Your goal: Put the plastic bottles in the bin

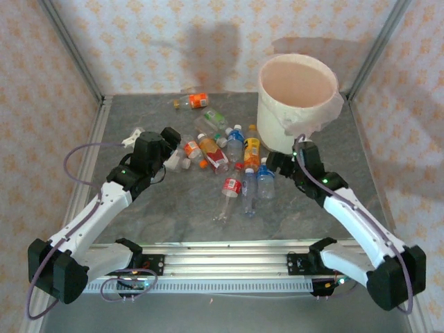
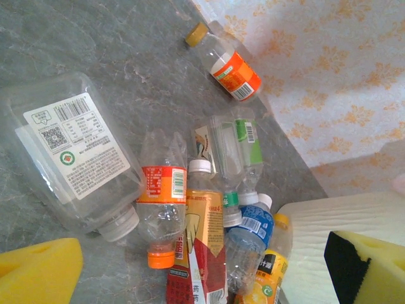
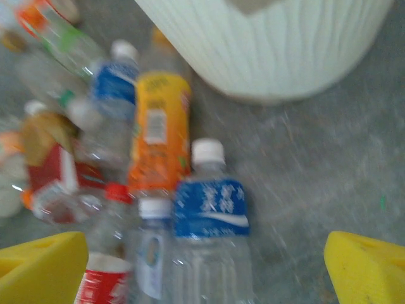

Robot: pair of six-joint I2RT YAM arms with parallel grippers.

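Bottles of clear plastic with coloured labels (image 1: 229, 163) lie heaped on the grey worktop (image 1: 173, 215), just beside the large round white bin (image 1: 277, 118). The left end effector (image 1: 173, 151) and the right end effector (image 1: 277, 165) flank the heap, both spread, holding nothing.

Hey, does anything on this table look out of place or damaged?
No spill shows. One orange-labelled bottle lies alone near the far wall, away from the heap of bottles. The liner of the bin hangs bunched and lopsided over the right side.
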